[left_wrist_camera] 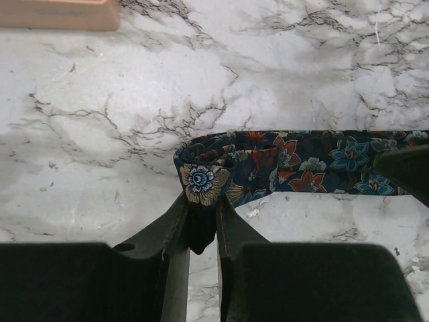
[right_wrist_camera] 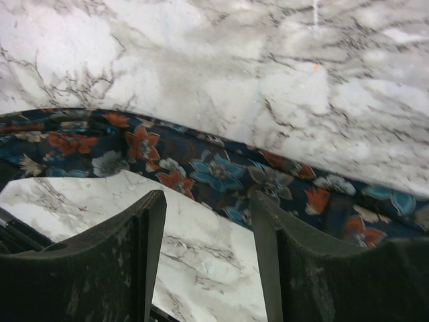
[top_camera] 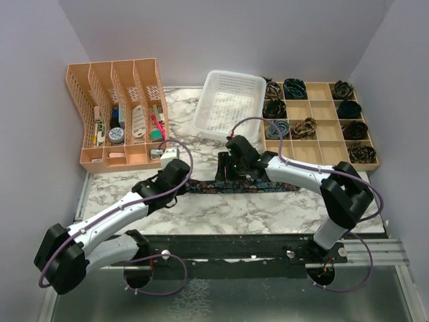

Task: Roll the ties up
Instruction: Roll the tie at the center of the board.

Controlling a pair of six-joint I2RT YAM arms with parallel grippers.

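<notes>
1. One tie (top_camera: 268, 187) lies flat on the marble table (top_camera: 268, 215) in the overhead view, stretched left to right between my two arms. My left gripper (top_camera: 179, 176) is at the tie's left end and my right gripper (top_camera: 228, 171) sits over it around the middle. At the far left stands an orange file organiser (top_camera: 114, 114). A white basket (top_camera: 229, 107) is at the far centre. A wooden compartment tray (top_camera: 320, 132) at the far right has rolled ties (top_camera: 295, 87) in several of its cells.

2. Seen from my left wrist, my left gripper (left_wrist_camera: 201, 201) is clenched on the tie (left_wrist_camera: 315, 164). My fingers (left_wrist_camera: 171, 228) pinch its left end, where the fabric curls over on itself in a small first turn. From there the tie runs flat along the table (left_wrist_camera: 134, 100) to the right edge of the view. A corner of the organiser (left_wrist_camera: 60, 13) shows at the far left. A dark shape at the right edge overlaps the tie; I cannot tell what it is.

3. Seen from my right wrist, my right gripper (right_wrist_camera: 208, 196) is released, its fingers (right_wrist_camera: 151, 228) part open with only the table (right_wrist_camera: 201, 268) between them. The tie (right_wrist_camera: 214, 171) crosses just beyond the tips, slanting from far left to near right, and the right finger's tip overlaps its near edge. I cannot tell whether it presses the fabric.
</notes>
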